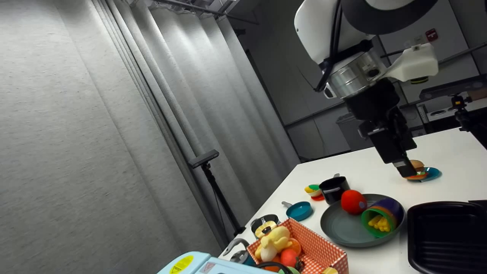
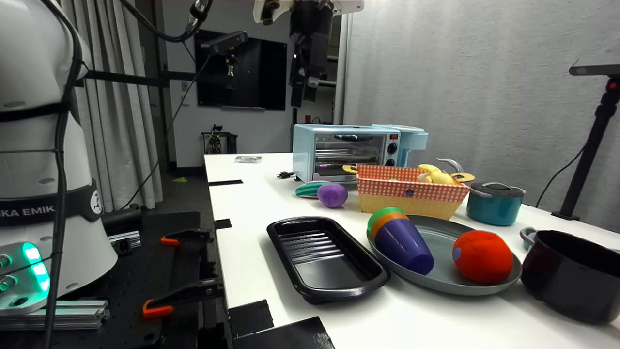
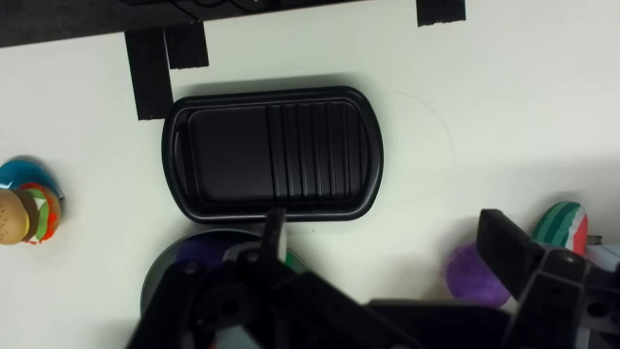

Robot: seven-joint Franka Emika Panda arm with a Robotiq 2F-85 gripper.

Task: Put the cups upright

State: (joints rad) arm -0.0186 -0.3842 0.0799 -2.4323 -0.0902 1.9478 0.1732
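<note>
On the dark round plate (image 1: 342,228), the nested cups (image 2: 402,242) lie on their side, green showing at the mouth, then orange, then purple down to the base; they are not yet upright. In an exterior view a yellow toy piece (image 1: 379,223) shows inside the green mouth. A red ball (image 2: 483,257) sits on the same plate, near the cups. Well above the plate's level hangs the gripper (image 3: 382,228), its two fingers (image 3: 506,252) standing wide apart; in the wrist view it hides much of the plate. Just beside the plate lies a black tray (image 2: 329,264), and just beside it on the red ball's side stands a black pot (image 2: 569,278). Near the plate is a checked basket (image 2: 409,203) with a soft yellow toy (image 2: 436,176) in it. Farther from the plate, a purple ball (image 2: 333,195) and a striped watermelon toy (image 2: 309,189) lie near a light blue oven (image 2: 304,152). Beyond the pot from the plate, a green-and-yellow thing (image 1: 312,189) and a red thing (image 1: 318,198) are too small to make out. Well apart from the plate, a toy burger (image 3: 29,215) overlaps a teal dish (image 3: 22,172) in view.
</note>
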